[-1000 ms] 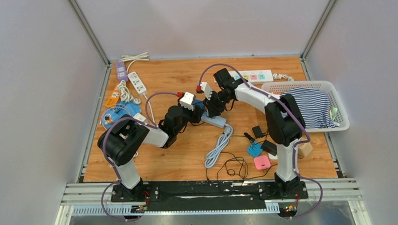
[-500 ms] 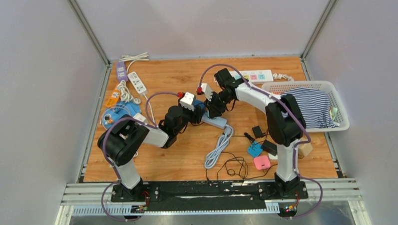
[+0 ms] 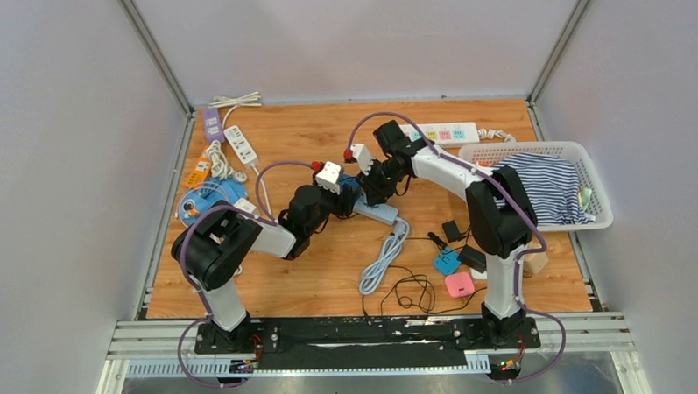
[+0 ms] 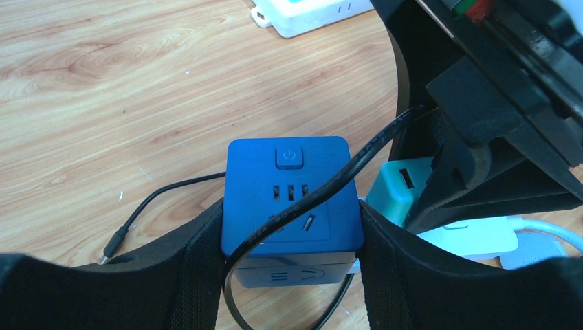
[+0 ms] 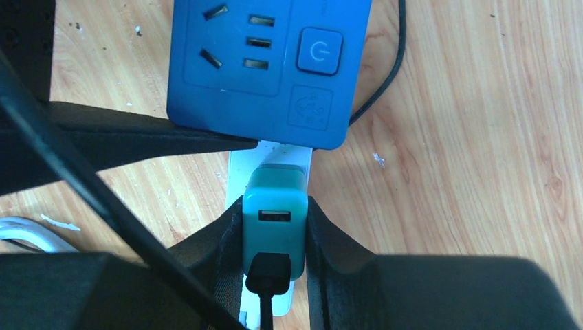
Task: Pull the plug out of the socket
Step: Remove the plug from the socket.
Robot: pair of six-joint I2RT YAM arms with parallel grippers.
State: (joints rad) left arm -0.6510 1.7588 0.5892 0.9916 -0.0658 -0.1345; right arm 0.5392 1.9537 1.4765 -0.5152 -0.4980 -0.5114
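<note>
- Right jaws clamped tight on the teal plug [image 5: 274, 223], a black finger [image 5: 220, 240] pressed to each flank, squeezed right down.
- Left jaws stand about halfway apart and are full of the blue cube socket [image 4: 292, 199], their pads [image 4: 199, 265] touching its two sides.
- Teal plug sits over the pale power strip [image 5: 268, 161], near the middle of the wooden surface [image 3: 313, 277]; whether its pins are in the strip or out, I cannot tell from these views.
- From the right wrist, the blue cube socket lies at 12 o'clock of the plug, just beside it, power button facing the camera.
- From the left wrist, the plug shows at 3 o'clock of the cube, tucked against the right arm's black housing.
- Black cable [image 5: 267, 278] runs into the plug's near end, below its USB port; in the left wrist view a black cable crosses the cube's face diagonally.
- Overhead, both arms meet near the centre, wrists close together over the strip, its white cord [image 3: 383, 257] trailing toward 6 o'clock.
- Out at 3 o'clock, a white basket [image 3: 536, 147] with a striped cloth [image 3: 542, 186] in it.
- At 1 o'clock, a long white strip [image 3: 444, 133] lies by the far edge; at 10 o'clock, more strips [image 3: 240, 144] lie along the left edge.
- Toward 5 o'clock, a pink block [image 3: 459, 284] lies beside small black and blue bits.
</note>
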